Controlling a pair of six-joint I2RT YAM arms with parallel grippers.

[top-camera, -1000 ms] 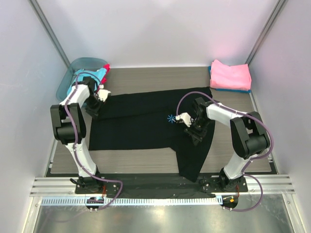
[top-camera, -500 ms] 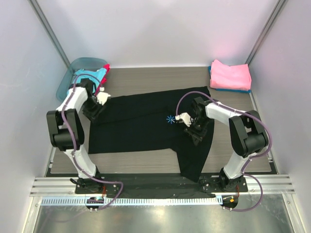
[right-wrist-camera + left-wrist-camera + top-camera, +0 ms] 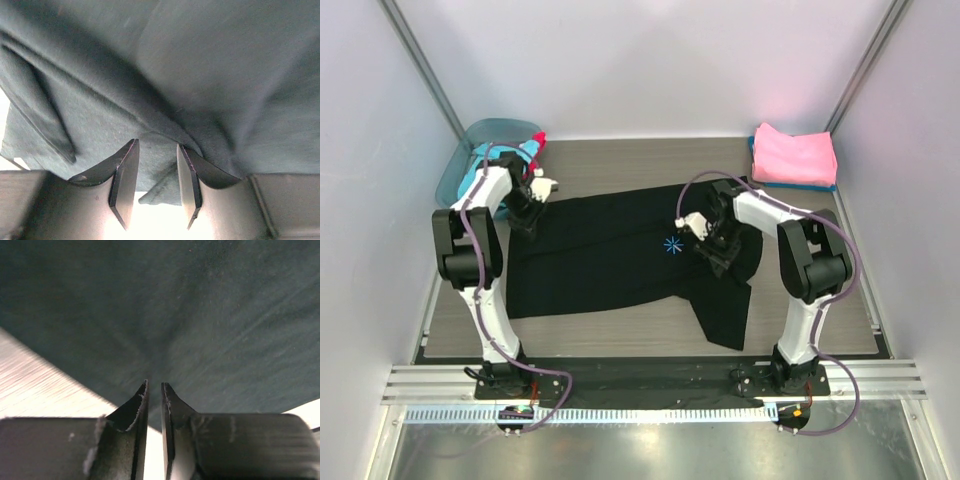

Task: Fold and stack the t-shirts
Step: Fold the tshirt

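The large black t-shirt lies spread across the table, its light-blue asterisk near the middle. My left gripper is at the shirt's left edge. In the left wrist view its tips stand a narrow slit apart, and the dark cloth puckers toward them. My right gripper is on the bunched right side of the shirt. In the right wrist view its jaws stand part open over the black cloth. A folded pink t-shirt lies at the back right on a blue one.
A translucent teal tub stands at the back left with turquoise and red cloth hanging over its rim. Metal frame posts rise at both back corners. The rail with both arm bases runs along the near edge.
The right gripper has moved toward the back, pulling the shirt's lower right flap up with it. The left gripper shifted slightly back along the shirt's left edge and has just begun to open.
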